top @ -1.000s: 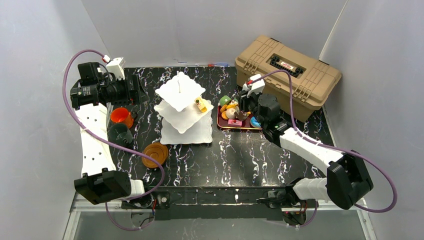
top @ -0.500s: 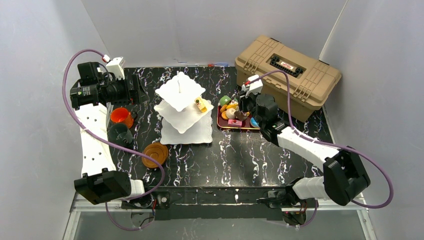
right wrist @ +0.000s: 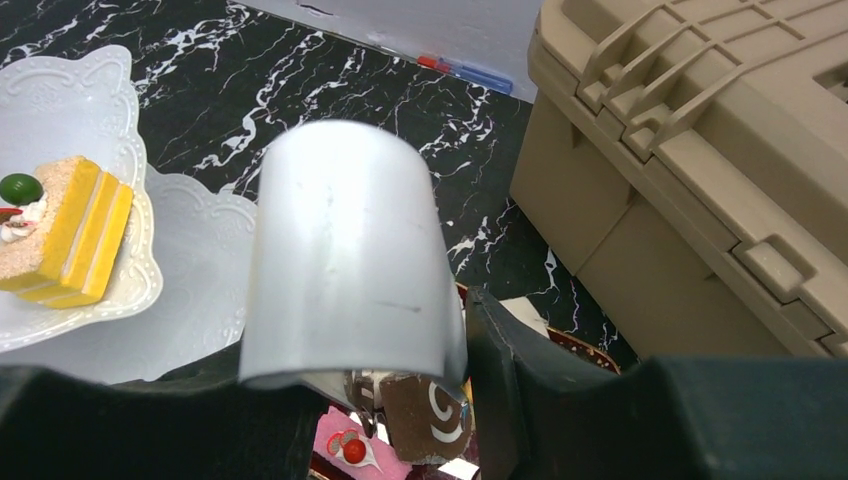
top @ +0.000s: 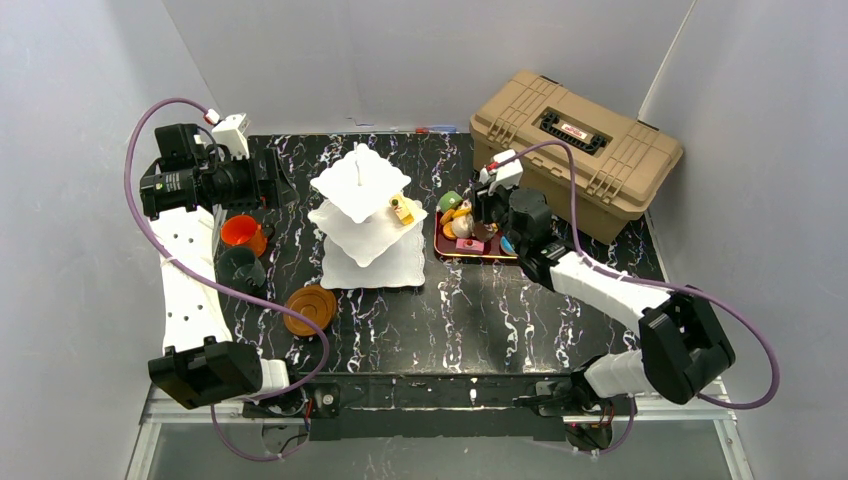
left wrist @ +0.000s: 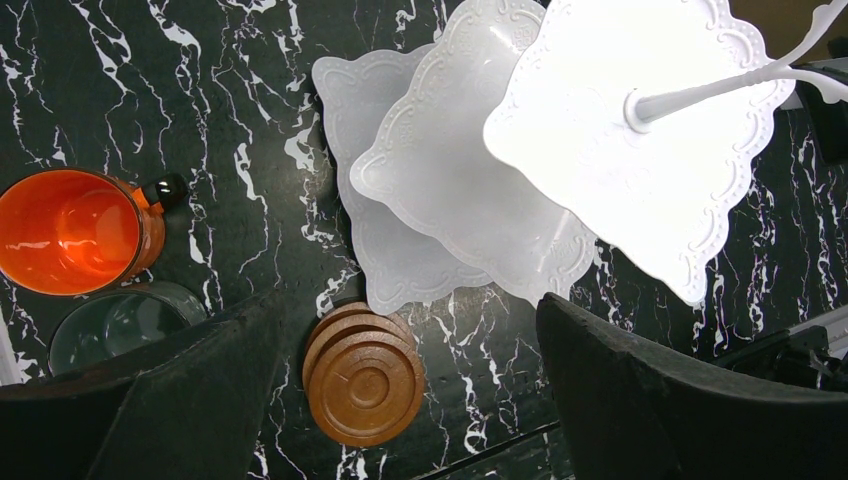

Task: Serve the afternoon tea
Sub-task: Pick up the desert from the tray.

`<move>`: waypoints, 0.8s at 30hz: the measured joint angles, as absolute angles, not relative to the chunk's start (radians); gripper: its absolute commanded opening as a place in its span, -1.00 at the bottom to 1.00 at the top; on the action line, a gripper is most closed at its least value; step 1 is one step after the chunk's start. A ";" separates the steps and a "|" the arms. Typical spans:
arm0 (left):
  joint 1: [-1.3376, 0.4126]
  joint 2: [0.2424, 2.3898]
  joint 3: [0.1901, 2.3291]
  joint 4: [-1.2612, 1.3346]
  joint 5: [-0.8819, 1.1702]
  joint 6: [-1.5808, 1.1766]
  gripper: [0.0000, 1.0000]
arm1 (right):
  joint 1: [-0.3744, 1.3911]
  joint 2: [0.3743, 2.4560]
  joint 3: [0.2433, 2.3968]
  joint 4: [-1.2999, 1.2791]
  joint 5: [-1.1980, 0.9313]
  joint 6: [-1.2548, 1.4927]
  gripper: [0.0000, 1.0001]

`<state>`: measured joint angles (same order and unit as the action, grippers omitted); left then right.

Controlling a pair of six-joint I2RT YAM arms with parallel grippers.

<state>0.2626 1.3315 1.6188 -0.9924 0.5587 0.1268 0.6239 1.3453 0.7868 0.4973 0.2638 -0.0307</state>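
My right gripper (top: 487,207) sits just right of the stand (top: 362,215), over the tray (top: 447,252) of pastries (top: 460,222). Its jaws are clamped on the tongs (right wrist: 345,250), whose silver bend stands up between the fingers (right wrist: 520,390) and fills the gap. Under the tongs' lower edge I see a brown roll (right wrist: 425,418), with a pink pastry (right wrist: 345,447) beside it. I cannot tell whether the tongs' tips touch either one. A yellow cake (right wrist: 62,235) sits on the stand's middle plate, on the side facing the tray. The toolbox (top: 577,150) lies beyond the tray, further right of the stand.

My left gripper (left wrist: 412,330) hangs above and left of the stand, jaws wide and holding nothing. In its wrist view the stacked saucers (left wrist: 362,378) show in the gap between the jaws, well below them, just off the stand's near-left corner. The orange cup (left wrist: 70,230) and dark cup (left wrist: 120,322) stand side by side, left of the stand.
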 measured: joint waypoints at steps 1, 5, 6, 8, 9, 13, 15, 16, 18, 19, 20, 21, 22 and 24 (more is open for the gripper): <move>0.263 1.332 1.619 -0.992 0.559 0.127 0.88 | 0.624 1.349 0.787 0.500 0.263 -0.031 0.10; 0.263 1.332 1.619 -0.992 0.559 0.127 0.88 | 0.624 1.371 0.787 0.507 0.266 -0.031 0.10; 0.263 1.332 1.619 -0.992 0.559 0.127 0.88 | 0.624 1.378 0.787 0.509 0.267 -0.031 0.10; 0.263 1.332 1.619 -0.992 0.559 0.127 0.88 | 0.624 1.392 0.786 0.514 0.269 -0.031 0.08; 0.263 1.332 1.619 -0.992 0.559 0.127 0.88 | 0.624 1.397 0.783 0.519 0.271 -0.031 0.07; 0.263 1.332 1.619 -0.992 0.558 0.128 0.88 | 0.624 1.415 0.767 0.540 0.282 -0.042 0.02; 0.263 1.332 1.619 -0.992 0.558 0.130 0.88 | 0.624 1.423 0.767 0.558 0.286 -0.052 -0.03; 0.263 1.332 1.619 -0.992 0.559 0.130 0.88 | 0.623 1.428 0.767 0.566 0.286 -0.057 -0.11; 0.263 1.332 1.619 -0.992 0.558 0.130 0.88 | 0.623 1.439 0.767 0.582 0.287 -0.062 -0.39; 0.263 1.332 1.619 -0.992 0.558 0.130 0.88 | 0.622 1.445 0.767 0.590 0.288 -0.065 -0.58; 0.263 1.332 1.619 -0.992 0.558 0.130 0.88 | 0.622 1.449 0.767 0.599 0.288 -0.068 -0.75; 0.263 1.332 1.619 -0.992 0.558 0.130 0.87 | 0.622 1.451 0.767 0.604 0.288 -0.072 -0.85; 0.263 1.332 1.619 -0.992 0.558 0.130 0.87 | 0.622 1.451 0.767 0.607 0.289 -0.075 -0.95; 0.263 1.332 1.619 -0.992 0.558 0.130 0.87 | 0.621 1.451 0.767 0.610 0.289 -0.082 -0.97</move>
